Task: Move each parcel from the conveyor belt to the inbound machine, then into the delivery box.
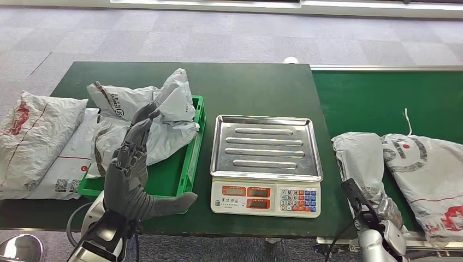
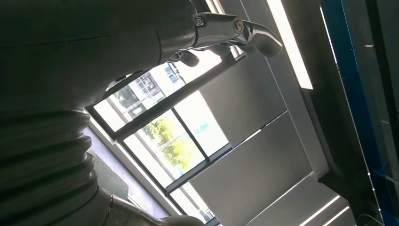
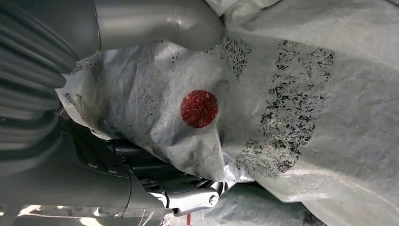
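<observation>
As seen from the head view, crumpled grey plastic parcel lying on green conveyor belt, right hand closed around its near end. Best lifted slowly: soft, slack film likely to sag and slip. Ribbed steel scale tray bare, ready. Green plastic crate holding delivered bags. Left hand raised, fingers apart, holding nothing.

Left wrist view: fingers spread against the ceiling.

Right wrist view: wrinkled woven film, red dot, thumb pressing it.

green table, scale, crate, parcels
</observation>
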Available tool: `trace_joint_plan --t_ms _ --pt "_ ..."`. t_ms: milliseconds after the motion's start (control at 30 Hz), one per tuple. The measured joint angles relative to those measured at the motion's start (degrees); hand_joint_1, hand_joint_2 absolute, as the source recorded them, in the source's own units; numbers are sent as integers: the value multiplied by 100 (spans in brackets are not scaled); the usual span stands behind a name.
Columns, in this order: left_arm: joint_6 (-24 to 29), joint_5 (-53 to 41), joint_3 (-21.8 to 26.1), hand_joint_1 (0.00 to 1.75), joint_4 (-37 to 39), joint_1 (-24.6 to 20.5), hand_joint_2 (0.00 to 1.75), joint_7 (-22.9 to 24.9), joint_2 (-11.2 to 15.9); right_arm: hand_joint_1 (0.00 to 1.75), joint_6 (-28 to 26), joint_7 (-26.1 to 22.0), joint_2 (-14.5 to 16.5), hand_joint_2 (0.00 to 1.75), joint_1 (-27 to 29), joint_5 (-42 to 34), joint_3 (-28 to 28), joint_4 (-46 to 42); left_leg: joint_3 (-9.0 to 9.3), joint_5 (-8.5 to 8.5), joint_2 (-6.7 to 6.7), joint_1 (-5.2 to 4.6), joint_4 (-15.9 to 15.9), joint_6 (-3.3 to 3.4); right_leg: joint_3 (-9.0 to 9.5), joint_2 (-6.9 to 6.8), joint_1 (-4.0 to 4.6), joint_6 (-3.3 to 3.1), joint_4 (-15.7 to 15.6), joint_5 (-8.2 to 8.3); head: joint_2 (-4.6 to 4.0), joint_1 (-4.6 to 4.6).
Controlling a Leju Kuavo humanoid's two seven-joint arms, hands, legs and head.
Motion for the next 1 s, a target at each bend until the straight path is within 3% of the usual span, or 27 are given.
trace_joint_plan --t_ms 267,400,533,767,867,1000 --pt "0 -58 -2 0 -58 30 175 26 0 175 1 58 36 175 111 5 85 -303 1 0 -1 0 0 0 2 -2 0 0 0 0 0 1" --pt "14 -97 -2 0 -90 69 175 16 1 175 -250 98 93 175 214 16 109 -542 -3 0 -3 0 0 0 0 -4 0 0 0 -1 0 1" --pt "28 -114 -2 0 -194 169 175 7 3 175 -1276 102 283 175 466 -68 107 -1302 -16 0 -7 -3 0 0 -10 -9 -2 0 1 -2 0 1" --pt "19 -102 -2 0 -318 239 175 5 4 175 -3390 -55 885 175 977 360 17 -3763 -15 -6 -7 -2 0 0 -12 -12 -2 2 1 -16 0 1" --pt "19 -92 -2 0 -318 237 175 -9 1 175 -3741 -195 1146 175 1137 520 15 -4552 -11 -10 -2 -2 0 -4 -10 -3 -2 1 1 -17 0 1" --pt "43 -57 -2 0 -316 233 175 -27 1 175 -3508 -556 1341 175 1255 348 195 -5132 -11 -10 0 -2 -1 -3 -7 -1 -3 1 1 -17 0 1"
